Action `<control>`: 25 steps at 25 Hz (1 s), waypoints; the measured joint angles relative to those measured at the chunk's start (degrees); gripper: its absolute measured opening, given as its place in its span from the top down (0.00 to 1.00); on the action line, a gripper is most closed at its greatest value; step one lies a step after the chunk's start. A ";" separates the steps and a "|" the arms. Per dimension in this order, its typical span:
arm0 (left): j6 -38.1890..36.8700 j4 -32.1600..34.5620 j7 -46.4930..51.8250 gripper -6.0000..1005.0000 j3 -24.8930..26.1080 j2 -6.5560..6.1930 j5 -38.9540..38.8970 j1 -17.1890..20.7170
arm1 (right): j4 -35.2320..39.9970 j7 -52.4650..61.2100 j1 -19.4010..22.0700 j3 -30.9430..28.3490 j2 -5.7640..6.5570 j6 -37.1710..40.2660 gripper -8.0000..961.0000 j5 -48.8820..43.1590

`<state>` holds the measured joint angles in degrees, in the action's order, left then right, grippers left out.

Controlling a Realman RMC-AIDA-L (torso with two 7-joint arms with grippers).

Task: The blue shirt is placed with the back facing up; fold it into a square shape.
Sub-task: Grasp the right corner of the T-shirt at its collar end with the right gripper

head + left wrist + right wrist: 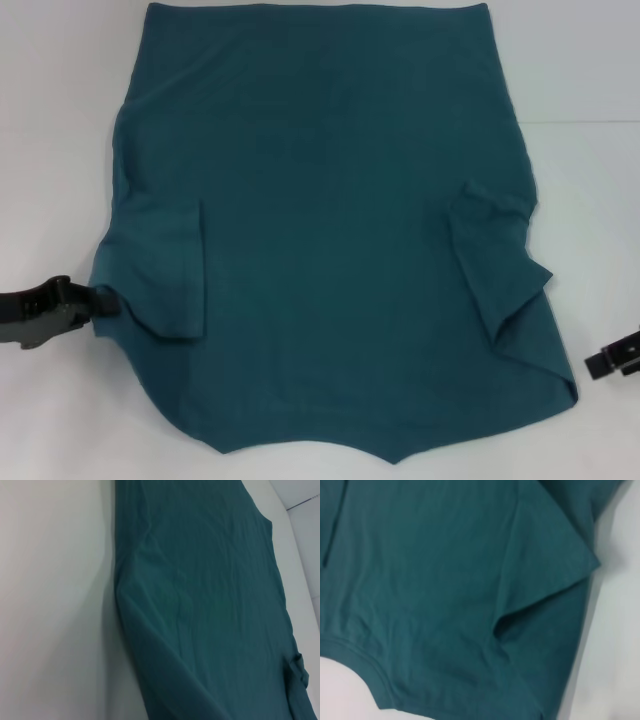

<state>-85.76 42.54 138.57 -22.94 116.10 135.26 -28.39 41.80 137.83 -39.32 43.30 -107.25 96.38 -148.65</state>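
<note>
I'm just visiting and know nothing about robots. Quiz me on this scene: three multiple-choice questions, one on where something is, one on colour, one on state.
1. Where is the left gripper?
A. at the shirt's left edge
B. over the shirt's middle
C. beyond its far hem

2. What colour is the shirt?
A. red
B. teal-blue
C. yellow

3. How do the sleeves lie?
A. spread out sideways
B. folded in over the body
C. cut off

Answers:
1 A: in the head view its tip meets the cloth by the left sleeve, while the right gripper sits apart on the table.
2 B: the cloth is plain teal-blue all over.
3 B: both the left and right sleeve lie on top of the body.
</note>
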 joint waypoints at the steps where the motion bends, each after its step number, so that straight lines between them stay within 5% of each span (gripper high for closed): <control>1: 0.02 -0.07 0.00 0.98 0.00 0.00 0.00 0.00 | -0.02 0.07 -0.27 0.10 -0.44 -0.17 0.32 -0.61; 10: 0.12 -0.45 0.03 0.98 0.00 -0.04 0.03 0.14 | -0.11 0.31 -1.23 0.20 -2.72 -1.84 0.32 -2.48; 25: 0.38 -0.43 0.03 0.98 0.09 0.00 0.10 0.35 | -0.19 0.56 -1.29 0.20 -4.02 -4.20 0.32 -2.70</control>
<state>-85.39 42.10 138.61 -22.85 116.10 135.35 -28.04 41.61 138.39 -40.61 43.51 -111.28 92.19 -151.35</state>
